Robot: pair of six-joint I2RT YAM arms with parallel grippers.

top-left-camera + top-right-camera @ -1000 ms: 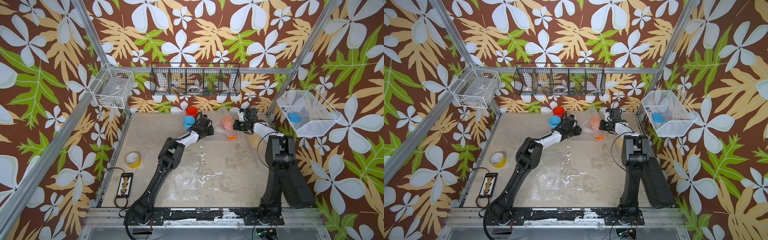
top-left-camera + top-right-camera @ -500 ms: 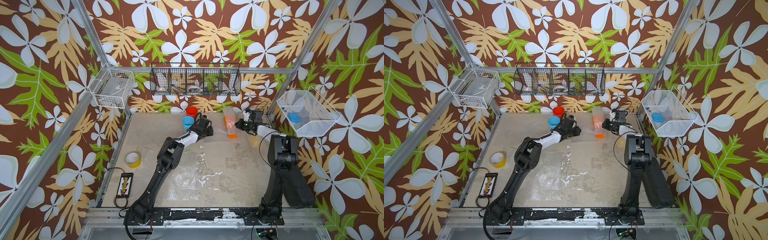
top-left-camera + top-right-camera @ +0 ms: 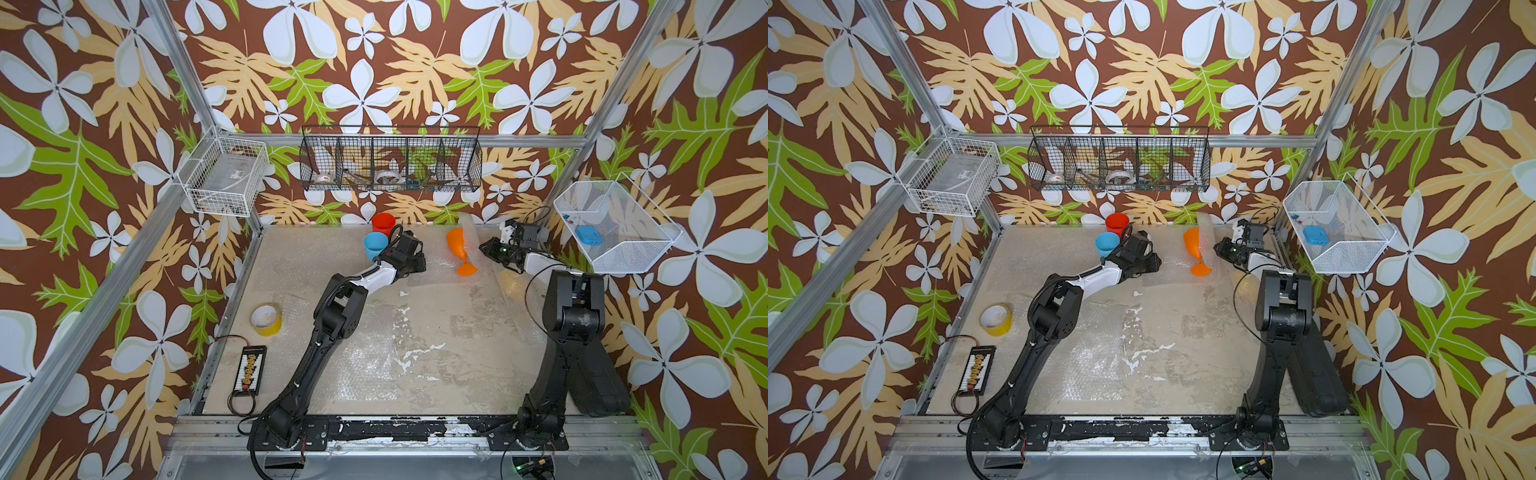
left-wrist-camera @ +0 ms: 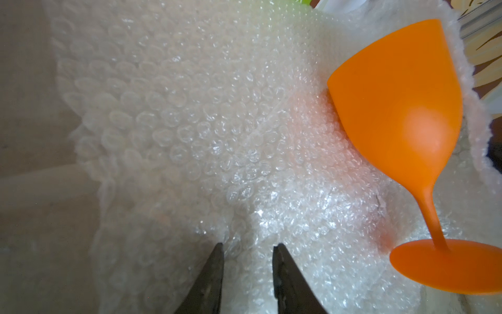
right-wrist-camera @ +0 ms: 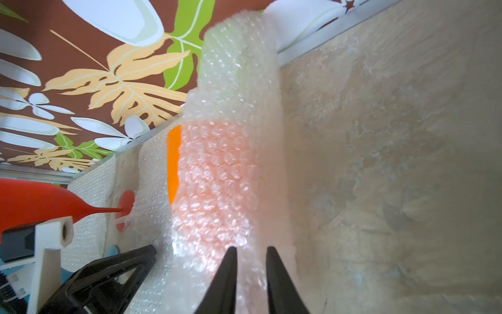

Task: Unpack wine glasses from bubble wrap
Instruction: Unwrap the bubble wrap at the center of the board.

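Far across the table [image 3: 457, 332], on unrolled bubble wrap [image 4: 190, 108]: orange goblet [image 3: 457, 245] bare, on its side, foot nearward. Just left, left gripper [image 4: 248, 246], jaws slightly parted at a spread sheet of wrap; cannot tell whether gripping. Just right, right gripper [image 5: 251, 248], jaws apart, clamping nothing.

Both reaches are made to the far edge, with jaws narrowly parted.

The left arm [image 3: 332, 316] is raised from its base at 7 o'clock and bent at the elbow, with the forearm laid low toward 12 o'clock. The left gripper [image 4: 248, 246] is pointed toward 3 o'clock, jaws a little apart. The right arm [image 3: 573, 307] is carried from 5 o'clock toward 1 o'clock. The right gripper [image 5: 251, 248] is turned toward 9 o'clock, jaws likewise slightly apart.
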